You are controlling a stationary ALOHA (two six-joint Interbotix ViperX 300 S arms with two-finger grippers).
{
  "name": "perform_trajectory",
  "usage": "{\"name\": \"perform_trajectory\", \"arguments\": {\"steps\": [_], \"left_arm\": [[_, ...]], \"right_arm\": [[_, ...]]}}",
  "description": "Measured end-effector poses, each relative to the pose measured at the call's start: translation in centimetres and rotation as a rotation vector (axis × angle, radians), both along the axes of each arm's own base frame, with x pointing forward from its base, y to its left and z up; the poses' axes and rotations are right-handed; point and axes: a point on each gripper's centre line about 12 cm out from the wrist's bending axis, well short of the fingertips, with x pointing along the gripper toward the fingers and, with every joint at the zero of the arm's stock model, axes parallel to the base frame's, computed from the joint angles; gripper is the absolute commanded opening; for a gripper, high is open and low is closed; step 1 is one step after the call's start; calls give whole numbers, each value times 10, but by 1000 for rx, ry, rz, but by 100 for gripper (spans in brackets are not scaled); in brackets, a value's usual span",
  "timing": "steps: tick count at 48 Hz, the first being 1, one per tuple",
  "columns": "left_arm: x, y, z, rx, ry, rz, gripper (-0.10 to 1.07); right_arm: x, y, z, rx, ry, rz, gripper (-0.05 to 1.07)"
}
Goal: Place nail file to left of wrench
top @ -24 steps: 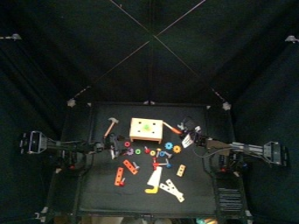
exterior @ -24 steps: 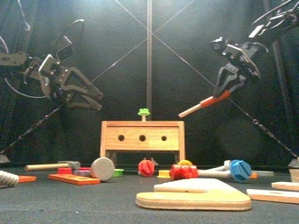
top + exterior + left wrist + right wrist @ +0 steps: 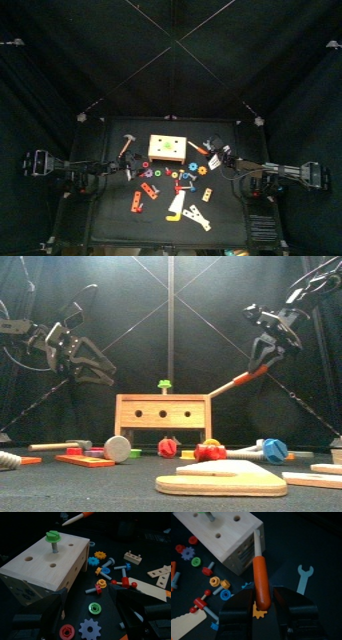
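Carrying the nail file (image 3: 260, 572) by its orange handle, the right gripper (image 3: 262, 360) hung above the tabletop (image 3: 80, 484) beside the wooden block (image 3: 162, 412). It needed lowering left of the blue wrench (image 3: 304, 577), kept level. The left gripper (image 3: 93, 619) waited, jaws apart.

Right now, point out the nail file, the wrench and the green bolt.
nail file (image 3: 261, 579): right wrist view, on its orange handle.
wrench (image 3: 304, 578): right wrist view, on its blue shaft.
green bolt (image 3: 53, 535): left wrist view, on its head.

Right claw (image 3: 262, 359) raised, gripping; left claw (image 3: 83, 359) apparently hanging open.
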Motion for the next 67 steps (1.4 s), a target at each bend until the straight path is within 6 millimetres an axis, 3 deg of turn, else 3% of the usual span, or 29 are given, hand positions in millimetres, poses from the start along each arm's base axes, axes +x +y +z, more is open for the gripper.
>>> {"name": "perform_trajectory", "arguments": {"steps": [13,25,32,40,57,67], "left_arm": [[0,0,-2,-2,9,2,98],[2,2,-13,-10,50,8,98],[4,4,-17,-13,65,14,98],[6,6,-15,-11,61,16,98],[6,6,-16,-13,62,18,98],[4,6,-18,-14,69,18,98]], "right_arm": [[-27,-14,-24,23,68,-191,50],[-53,-16,-60,51,64,-368,50],[-60,-18,-70,44,37,-435,51],[-48,-18,-75,69,-14,-413,51],[10,-31,-85,81,46,-352,52],[25,-29,-97,103,82,-334,52]]}}
